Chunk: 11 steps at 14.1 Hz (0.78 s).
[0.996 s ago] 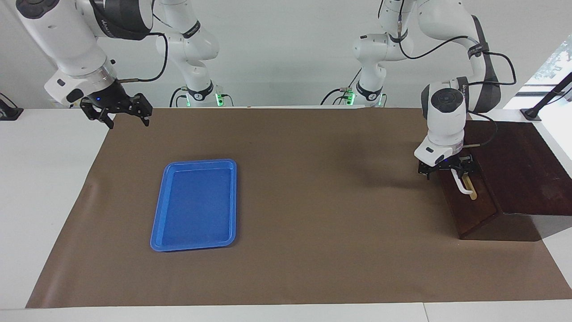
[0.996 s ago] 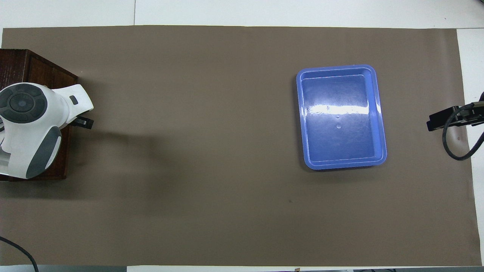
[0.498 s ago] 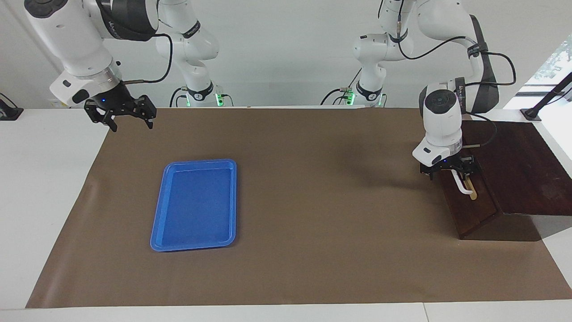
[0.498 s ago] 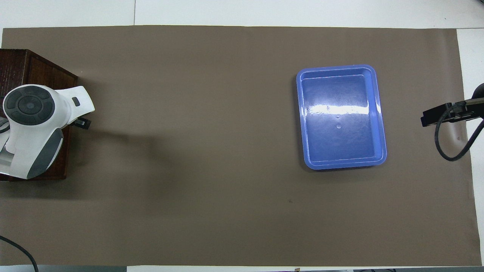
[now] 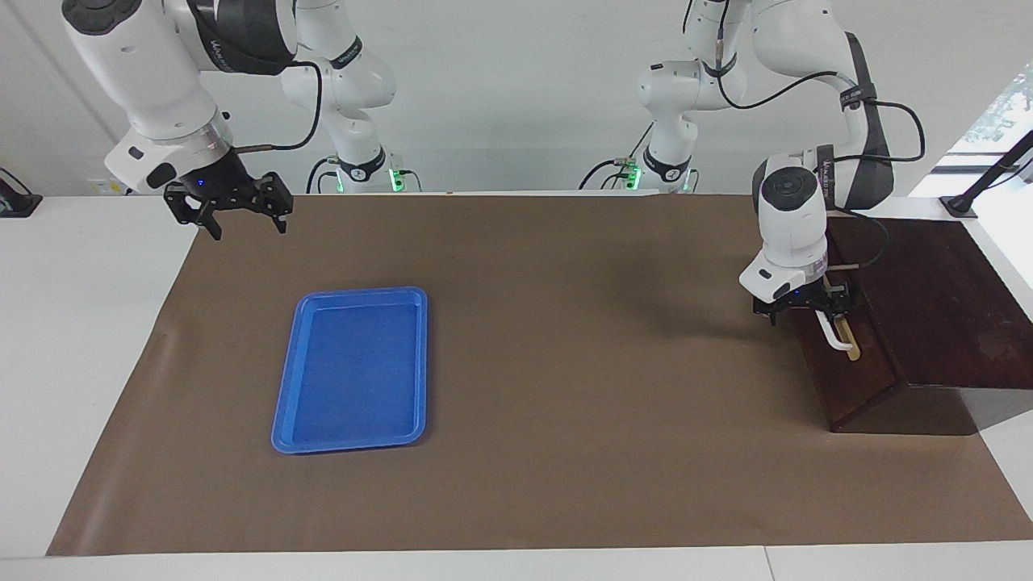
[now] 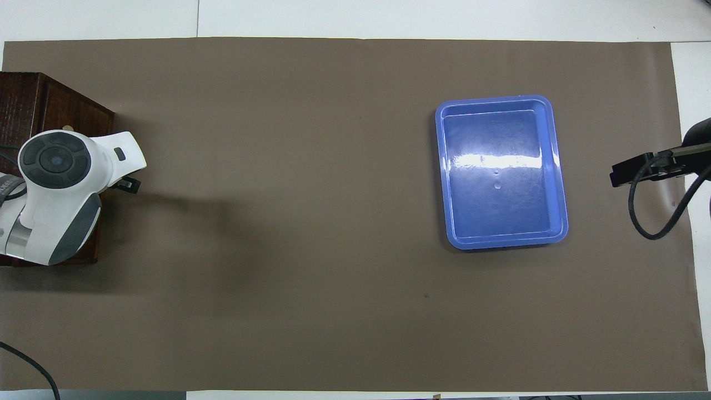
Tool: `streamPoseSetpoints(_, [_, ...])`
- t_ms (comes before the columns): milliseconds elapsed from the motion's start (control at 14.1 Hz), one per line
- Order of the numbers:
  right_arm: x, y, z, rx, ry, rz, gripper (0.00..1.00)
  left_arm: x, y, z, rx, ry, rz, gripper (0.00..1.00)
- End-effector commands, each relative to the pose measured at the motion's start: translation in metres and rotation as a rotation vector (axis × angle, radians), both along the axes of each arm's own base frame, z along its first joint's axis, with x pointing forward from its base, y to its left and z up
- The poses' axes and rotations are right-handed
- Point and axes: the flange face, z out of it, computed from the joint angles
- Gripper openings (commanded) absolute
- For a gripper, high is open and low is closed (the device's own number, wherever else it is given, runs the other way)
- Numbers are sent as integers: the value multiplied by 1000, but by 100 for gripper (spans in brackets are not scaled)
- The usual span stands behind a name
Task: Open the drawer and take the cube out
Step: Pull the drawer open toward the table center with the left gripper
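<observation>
The drawer (image 5: 849,379) is the dark brown front of a wooden box (image 5: 936,298) at the left arm's end of the table, and it looks shut. Its white bar handle (image 5: 835,335) lies on a tan strip. My left gripper (image 5: 807,311) is at the end of the handle nearer to the robots; its wrist hides most of the box in the overhead view (image 6: 55,105). My right gripper (image 5: 242,218) is open and empty, up in the air over the mat's edge at the right arm's end. It also shows in the overhead view (image 6: 627,171). The cube is hidden.
A flat blue tray (image 5: 351,367) lies empty on the brown mat (image 5: 565,363) toward the right arm's end; it also shows in the overhead view (image 6: 502,172). White table shows around the mat.
My right gripper has moved in over the mat toward the tray. My left wrist has sunk a little at the handle. The drawer front has not visibly moved.
</observation>
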Motion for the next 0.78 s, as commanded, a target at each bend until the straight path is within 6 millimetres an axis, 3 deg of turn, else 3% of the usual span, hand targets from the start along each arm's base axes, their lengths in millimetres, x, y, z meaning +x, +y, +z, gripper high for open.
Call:
streamPoseSetpoints(0, [-10, -2, -1, -6, 3, 2, 100, -6, -72, -13, -58, -49, 8, 100])
streamPoseSetpoints(142, [-9, -2, 0, -7, -7, -2, 100, -10, -114, -2, -136, -25, 43, 100])
streamPoseSetpoints(285, [-8, 3, 0, -7, -11, 1, 100, -15, -132, -3, -136, -5, 31, 100])
streamPoseSetpoints(569, [-8, 5, -1, -7, -6, 4, 100, -15, -126, -3, -134, -1, 33, 100])
streamPoseSetpoints(711, [-8, 4, -1, -7, -6, 4, 100, -6, -126, 13, -130, -17, 46, 100])
